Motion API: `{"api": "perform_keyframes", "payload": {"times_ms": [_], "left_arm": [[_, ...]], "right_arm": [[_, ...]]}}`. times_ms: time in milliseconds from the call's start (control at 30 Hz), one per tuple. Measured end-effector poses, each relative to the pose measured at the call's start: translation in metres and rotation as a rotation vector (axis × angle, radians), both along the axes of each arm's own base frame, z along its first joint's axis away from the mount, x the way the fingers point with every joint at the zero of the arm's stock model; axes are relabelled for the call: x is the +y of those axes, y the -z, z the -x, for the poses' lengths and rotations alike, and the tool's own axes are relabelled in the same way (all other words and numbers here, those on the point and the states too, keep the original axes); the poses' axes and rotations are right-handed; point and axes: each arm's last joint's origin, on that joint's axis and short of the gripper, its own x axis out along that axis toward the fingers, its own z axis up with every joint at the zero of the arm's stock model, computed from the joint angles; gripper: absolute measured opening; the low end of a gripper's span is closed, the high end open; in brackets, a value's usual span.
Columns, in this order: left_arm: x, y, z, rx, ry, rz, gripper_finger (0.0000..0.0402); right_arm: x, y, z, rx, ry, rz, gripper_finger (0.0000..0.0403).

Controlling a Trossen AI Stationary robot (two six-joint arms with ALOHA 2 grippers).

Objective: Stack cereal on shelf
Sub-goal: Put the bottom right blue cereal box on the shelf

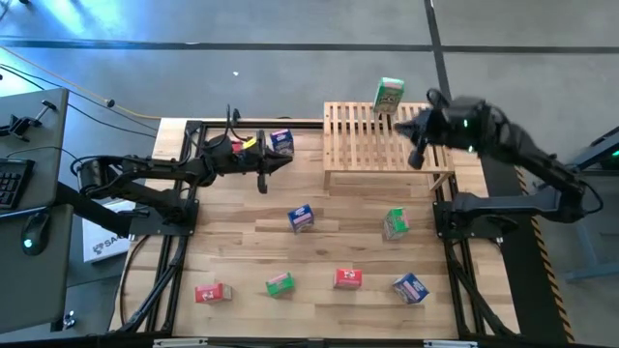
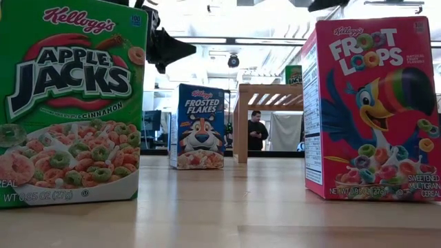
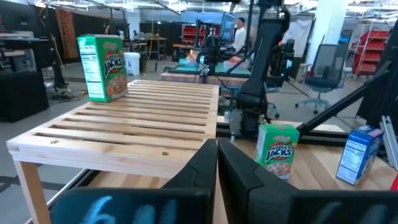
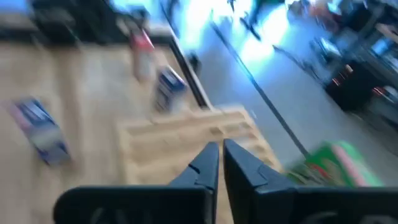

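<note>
The wooden slatted shelf (image 1: 368, 145) stands at the table's far right. One green cereal box (image 1: 388, 95) stands upright on its base at the shelf's far edge, also seen in the left wrist view (image 3: 102, 59). My right gripper (image 1: 416, 159) hovers shut over the shelf's right part, empty. My left gripper (image 1: 262, 182) is shut and empty, left of the shelf, pointing at it (image 3: 137, 118). Other boxes stand on the table: a blue box (image 1: 301, 218), a green box (image 1: 395, 223), a red box (image 1: 348, 278) and several more.
A blue box (image 1: 281, 142) and a red box (image 1: 237, 145) stand by the left arm at the far edge. Along the near edge stand a red box (image 1: 209, 293), a green box (image 1: 280, 284) and a blue box (image 1: 411, 288). A person (image 2: 257, 131) stands beyond the table.
</note>
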Motion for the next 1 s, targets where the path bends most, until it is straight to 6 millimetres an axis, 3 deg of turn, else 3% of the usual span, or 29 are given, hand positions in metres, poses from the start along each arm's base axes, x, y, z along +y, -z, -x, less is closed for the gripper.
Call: {"api": "perform_keyframes", "payload": {"times_ms": [233, 400, 733, 1000], "left_arm": [[-0.001, 0.005, 0.000, 0.048, 0.004, -0.019, 0.0005], [-0.001, 0.005, 0.000, 0.056, 0.004, -0.022, 0.0005], [-0.003, 0.008, -0.001, 0.081, 0.015, -0.013, 0.0005], [-0.004, 0.009, -0.001, 0.089, 0.017, -0.028, 0.0005]], "right_arm": [[0.029, 0.058, -0.020, -0.140, -0.123, -0.137, 0.0024], [0.049, 0.079, -0.036, -0.113, -0.071, -0.158, 0.0023], [0.113, 0.077, -0.048, 0.077, 0.037, -0.434, 0.0034], [0.170, 0.055, -0.066, 0.394, 0.248, -0.722, 0.0125]]}}
